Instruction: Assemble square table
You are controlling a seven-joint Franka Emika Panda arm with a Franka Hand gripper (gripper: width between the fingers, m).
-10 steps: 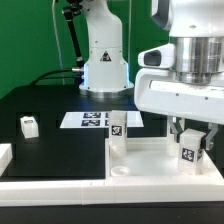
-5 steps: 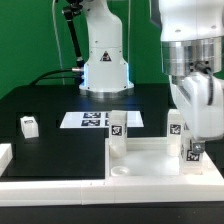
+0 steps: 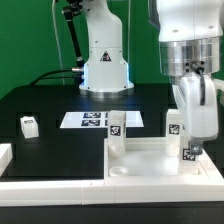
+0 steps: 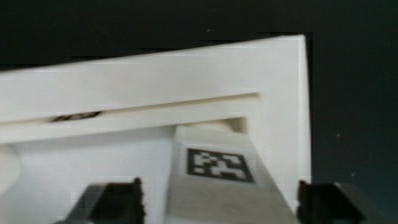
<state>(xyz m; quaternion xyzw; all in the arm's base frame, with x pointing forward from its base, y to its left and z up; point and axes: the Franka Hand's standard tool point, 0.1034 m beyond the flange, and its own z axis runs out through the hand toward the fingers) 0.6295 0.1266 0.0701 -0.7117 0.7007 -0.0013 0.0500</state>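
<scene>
The white square tabletop (image 3: pixel 150 160) lies upside down at the front of the black table, rim up. Three white tagged legs stand upright in its corner sockets: one at the back left (image 3: pixel 117 129), one at the back right (image 3: pixel 174 128), one at the front right (image 3: pixel 187 153). My gripper (image 3: pixel 190 146) hangs over that front right leg. In the wrist view this leg (image 4: pixel 219 165) stands between the two dark fingers (image 4: pixel 116 202), which are closed on its sides. My gripper (image 4: pixel 221 208) holds this leg. A fourth leg (image 3: pixel 29 126) lies loose on the exterior view's left.
The marker board (image 3: pixel 92 119) lies flat behind the tabletop. The arm's white base (image 3: pixel 104 60) stands at the back. A white rail end (image 3: pixel 4 154) shows at the exterior view's left edge.
The hand has turned about its upright axis over the front right leg, and the jaws have stayed closed on the leg's sides.
</scene>
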